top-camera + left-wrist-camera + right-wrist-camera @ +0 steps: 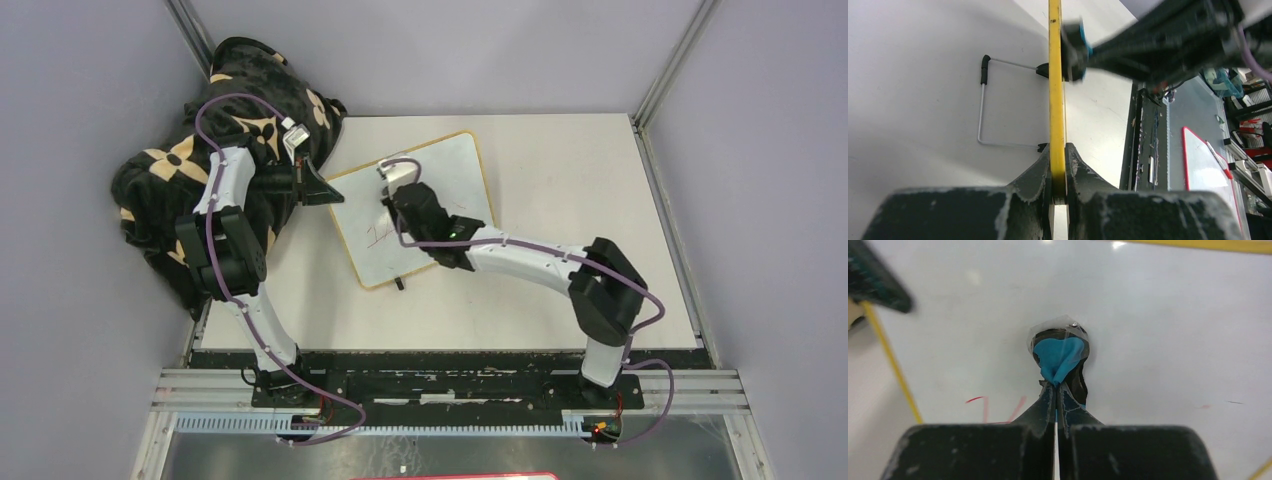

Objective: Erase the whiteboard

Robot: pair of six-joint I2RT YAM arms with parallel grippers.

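Note:
The whiteboard (450, 165) lies tilted on the table, white with a thin yellow frame. Faint red strokes (380, 237) (998, 407) remain on its near-left part. My left gripper (322, 190) (1058, 150) is shut on the board's yellow left edge (1056, 100). A wire stand (982, 112) shows on one side of that edge. My right gripper (395, 205) (1055, 385) is over the middle of the board, shut on a small blue-and-black eraser pad (1060, 356) (1074, 50). The pad rests against the white surface, just beyond the red strokes.
A black-and-tan flower-patterned blanket (190, 165) is heaped at the back left, behind my left arm. The tabletop (580, 200) stretches right of the board. Metal posts (665, 70) and grey walls close in the sides, and a black rail (450, 385) runs along the near edge.

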